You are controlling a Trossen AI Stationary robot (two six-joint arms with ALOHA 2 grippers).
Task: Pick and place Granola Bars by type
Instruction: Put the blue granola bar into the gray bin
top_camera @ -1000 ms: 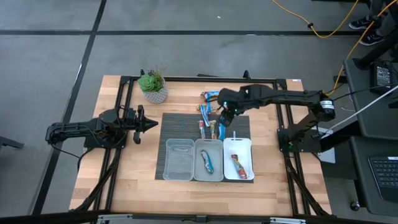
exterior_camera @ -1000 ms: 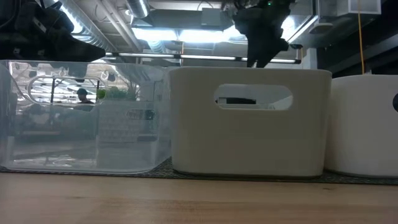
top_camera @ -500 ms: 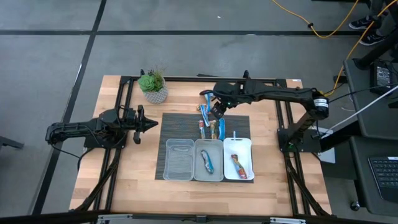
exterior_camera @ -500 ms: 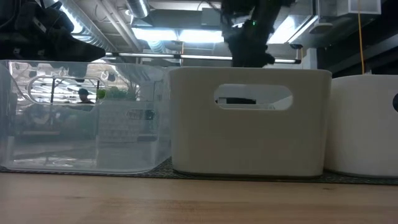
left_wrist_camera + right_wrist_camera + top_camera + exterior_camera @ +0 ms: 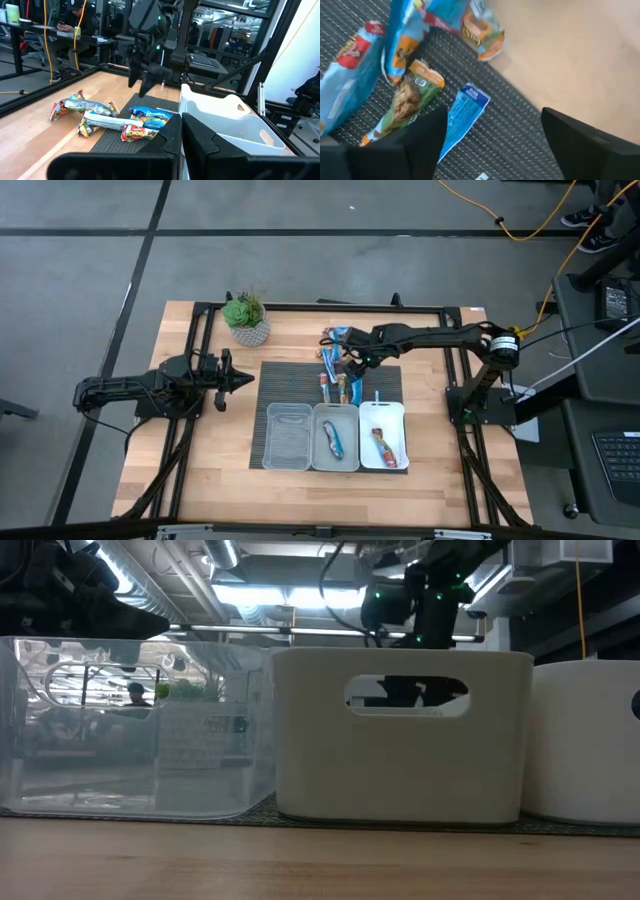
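**Inspector A:** Step in hand?

**Inspector B:** Picking, by my judgement. The right gripper [image 5: 352, 360] is low over the loose granola bars [image 5: 337, 365] at the far edge of the dark ribbed mat [image 5: 390, 380]. Its fingers stand wide apart and hold nothing. The right wrist view shows a blue-wrapped bar [image 5: 461, 116] lying flat on the mat between them, untouched.

**Inspector A:** Sorting status?

**Inspector B:** One blue bar [image 5: 332, 440] lies in the middle tray [image 5: 335, 411], one red-orange bar [image 5: 384, 447] in the right tray [image 5: 399, 412]. The clear left tray [image 5: 288, 436] appears to hold nothing. Several bars remain in the pile.

**Inspector A:** Next move?

**Inspector B:** Likely a descent over one bar and a closing across its narrow width. Neighbouring wrappers touch and overlap, so taking only one needs care.

**Inspector A:** The other arm?

**Inspector B:** The left gripper [image 5: 238, 379] waits at the table's left side, fingers shut, empty.

**Inspector A:** Surface and room?

**Inspector B:** Light wooden table [image 5: 200, 470], a potted succulent [image 5: 246, 318] at its far left corner. Grey floor, yellow cable, desks beyond, and a seated person [image 5: 77, 20].
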